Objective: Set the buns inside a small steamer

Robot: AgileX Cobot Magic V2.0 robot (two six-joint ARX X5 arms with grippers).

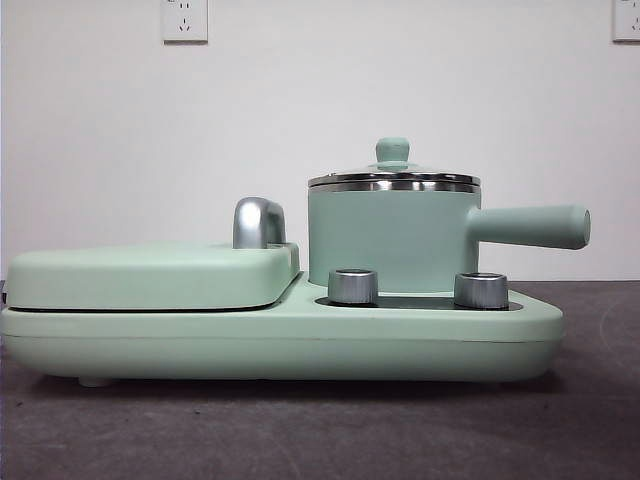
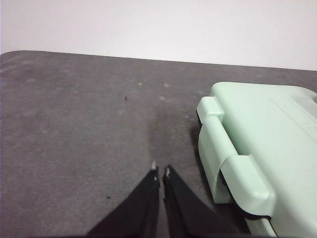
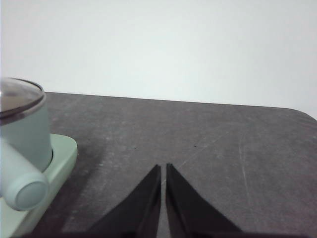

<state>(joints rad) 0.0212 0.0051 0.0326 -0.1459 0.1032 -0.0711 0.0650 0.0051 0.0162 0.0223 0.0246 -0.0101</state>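
The small steamer (image 1: pixel 392 238) is a mint-green pot with a steel rim, a glass lid with a green knob and a straight side handle (image 1: pixel 530 226). It stands on the right of a mint-green cooker base (image 1: pixel 280 340). It also shows in the right wrist view (image 3: pixel 22 129). The buns are not in view. My left gripper (image 2: pixel 161 173) is shut and empty over the dark table beside the flat hinged plate (image 2: pixel 257 144). My right gripper (image 3: pixel 163 169) is shut and empty over the table, apart from the steamer's handle (image 3: pixel 22 183).
The flat mint-green hinged plate (image 1: pixel 150 275) with a chrome handle (image 1: pixel 258 222) lies on the left of the base. Two chrome knobs (image 1: pixel 352 286) stand at the base's front. A white wall stands behind the dark grey table (image 1: pixel 320 430).
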